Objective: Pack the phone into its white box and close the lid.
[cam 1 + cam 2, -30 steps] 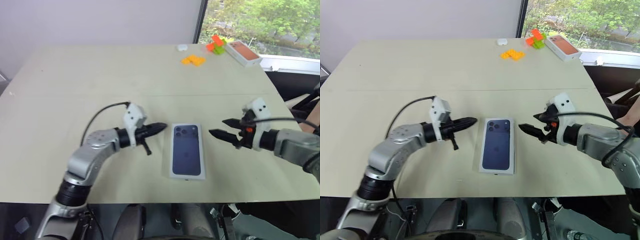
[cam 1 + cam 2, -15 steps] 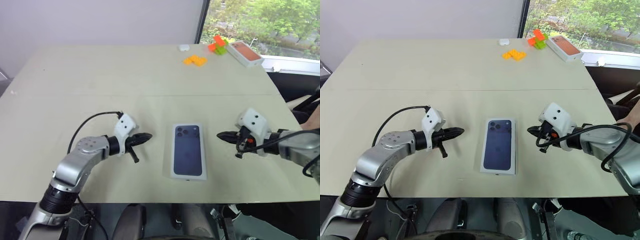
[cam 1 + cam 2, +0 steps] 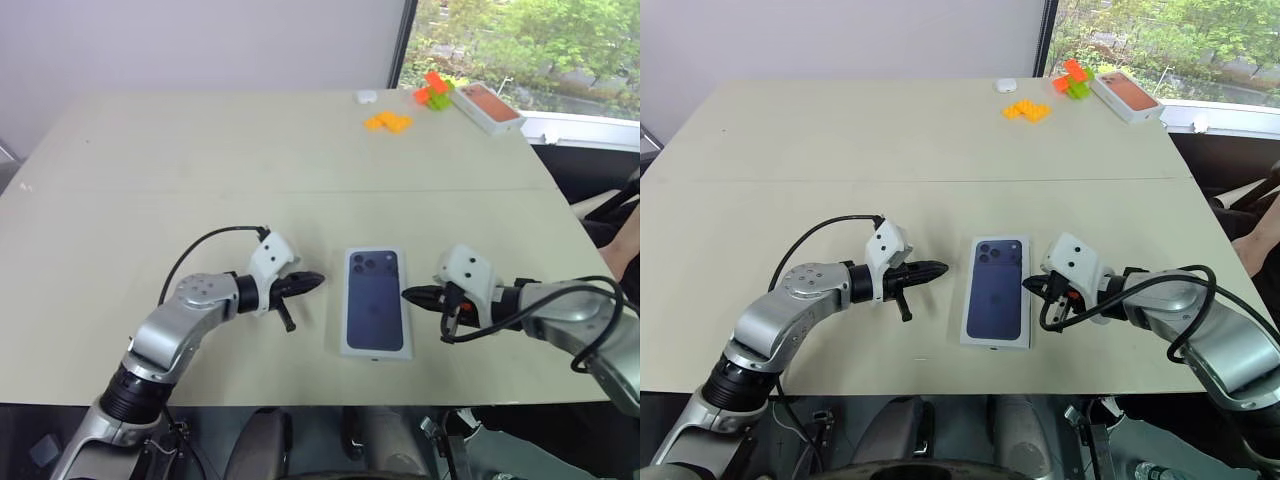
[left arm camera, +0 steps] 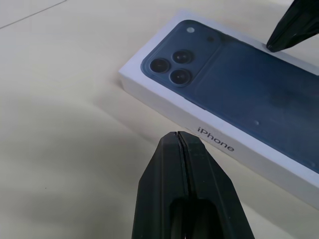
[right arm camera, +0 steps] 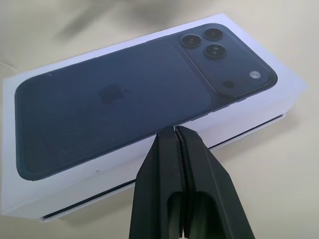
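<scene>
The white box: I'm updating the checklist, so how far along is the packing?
Done: the lid sits on the white box. In hand: nothing; left claw and right claw flank it, shut, empty. Left: perhaps pressing shut the dark seam at its base.

"iPhone" on long side wall of white box [image 4: 209,130].
</scene>
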Tool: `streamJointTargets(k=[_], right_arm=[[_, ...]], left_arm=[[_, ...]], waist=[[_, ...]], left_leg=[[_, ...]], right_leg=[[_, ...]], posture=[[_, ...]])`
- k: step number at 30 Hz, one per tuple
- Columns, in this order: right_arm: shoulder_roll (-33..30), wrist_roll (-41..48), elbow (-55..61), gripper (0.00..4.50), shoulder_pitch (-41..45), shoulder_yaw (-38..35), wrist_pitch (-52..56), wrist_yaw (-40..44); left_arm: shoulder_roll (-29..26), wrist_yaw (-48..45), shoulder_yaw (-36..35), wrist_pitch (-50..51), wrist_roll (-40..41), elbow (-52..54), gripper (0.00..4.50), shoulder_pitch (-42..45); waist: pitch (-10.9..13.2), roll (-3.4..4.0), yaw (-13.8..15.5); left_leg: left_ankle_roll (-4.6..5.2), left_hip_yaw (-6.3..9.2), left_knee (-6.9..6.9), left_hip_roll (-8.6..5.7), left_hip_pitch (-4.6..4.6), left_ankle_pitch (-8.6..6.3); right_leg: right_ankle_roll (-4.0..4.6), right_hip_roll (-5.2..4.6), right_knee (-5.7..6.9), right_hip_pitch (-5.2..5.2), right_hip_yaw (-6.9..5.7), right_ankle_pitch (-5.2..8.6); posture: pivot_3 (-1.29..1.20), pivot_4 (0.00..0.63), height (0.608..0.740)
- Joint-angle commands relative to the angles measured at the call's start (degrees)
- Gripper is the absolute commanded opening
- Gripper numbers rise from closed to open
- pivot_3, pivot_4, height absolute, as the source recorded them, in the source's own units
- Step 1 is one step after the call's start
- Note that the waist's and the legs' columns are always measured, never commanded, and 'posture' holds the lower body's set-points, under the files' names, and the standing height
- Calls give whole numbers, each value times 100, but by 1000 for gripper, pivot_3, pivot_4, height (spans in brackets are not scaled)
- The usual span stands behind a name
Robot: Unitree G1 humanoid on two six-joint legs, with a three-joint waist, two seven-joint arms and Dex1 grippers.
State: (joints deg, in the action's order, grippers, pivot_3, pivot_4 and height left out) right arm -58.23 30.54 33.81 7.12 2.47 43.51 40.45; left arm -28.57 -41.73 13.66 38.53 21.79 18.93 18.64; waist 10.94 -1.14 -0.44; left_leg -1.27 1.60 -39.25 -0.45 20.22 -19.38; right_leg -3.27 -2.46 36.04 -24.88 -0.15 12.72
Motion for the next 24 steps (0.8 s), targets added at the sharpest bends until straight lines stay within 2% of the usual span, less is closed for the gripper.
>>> streamJointTargets(k=[1, 10, 13, 17, 21, 24], right_arm=[[-71, -223, -15, 31, -196, 47, 45, 98], [-32, -607, -80, 31, -337, 236, 27, 129], [26, -509, -34, 31, -316, 30, -31, 205], [357, 59, -68, 31, -60, -590, 175, 223], [193, -87, -235, 31, 54, -766, 199, 296], [-6, -439, -277, 31, -54, -572, 1, 371]], left_arm=[[43, -25, 46, -12, -31, 106, 0, 97], [104, -38, 94, -15, -29, 23, 0, 154], [132, -31, 118, -27, -37, -7, 0, 177], [214, -42, 159, -17, -45, -86, 0, 224], [224, -116, 330, -69, -194, -246, 0, 296], [239, -180, 482, -22, -270, -317, 0, 396]], waist=[[-1, -1, 11], [-11, -18, 33], [-12, -19, 74], [-11, -18, 108], [-8, -13, 107], [-8, -13, 110]], left_leg=[[0, 1, -1, 0, -4, 0], [0, 4, -5, -3, -16, 0], [0, 3, -5, -3, -31, 0], [0, 3, -5, -3, -35, 0], [0, 2, -4, -2, -33, 0], [0, 5, -3, -2, -27, 0]], right_leg=[[0, 0, -2, 5, -1, 0], [0, -1, -4, 21, -2, 1], [1, -1, -4, 34, -2, 1], [1, 1, -3, 37, -2, 2], [2, 2, -3, 34, -2, 1], [0, 3, -4, 29, -3, 1]], posture=[[0, 150, 740], [0, 150, 740], [0, 150, 740], [0, 150, 740], [0, 150, 740], [0, 150, 740]])
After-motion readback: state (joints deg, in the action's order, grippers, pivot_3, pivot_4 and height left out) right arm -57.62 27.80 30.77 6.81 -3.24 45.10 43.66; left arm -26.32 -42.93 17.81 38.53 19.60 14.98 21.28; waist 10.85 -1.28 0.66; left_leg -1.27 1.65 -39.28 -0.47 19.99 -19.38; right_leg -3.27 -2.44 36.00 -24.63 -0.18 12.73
